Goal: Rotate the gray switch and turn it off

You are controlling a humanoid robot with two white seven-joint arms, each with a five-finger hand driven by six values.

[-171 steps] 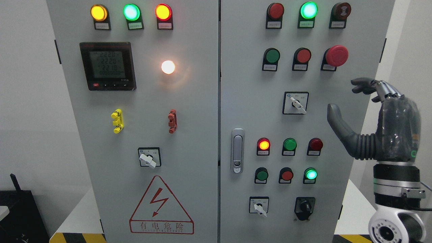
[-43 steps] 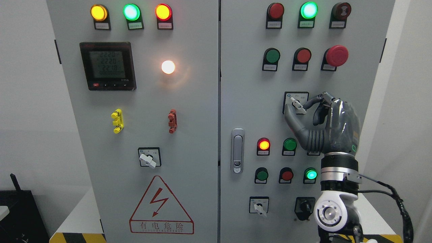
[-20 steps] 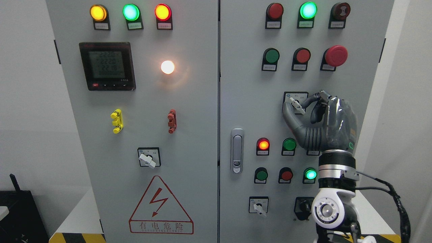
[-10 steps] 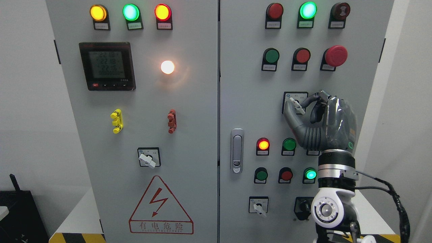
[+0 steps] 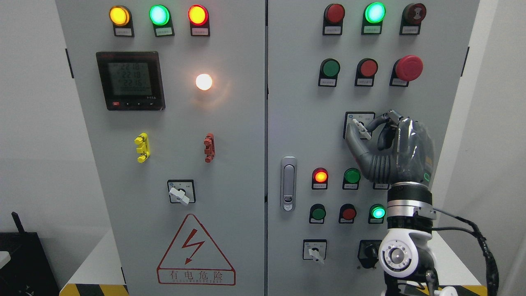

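- The gray switch (image 5: 360,127) sits in a black-framed square on the cabinet's right door (image 5: 304,123), below the red mushroom button (image 5: 409,68).
- The right hand (image 5: 390,150) comes up from the lower right, its thumb and a bent finger pinching the switch's pale lever.
- The lever points toward the lower right.

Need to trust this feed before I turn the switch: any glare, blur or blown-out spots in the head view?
Head view: sharp overall. The white lamp is blown out, with a warm halo on the left door. The meter display is dim but readable. The right hand casts little shadow, but covers part of the gray switch; the handle is visible between thumb and fingers.
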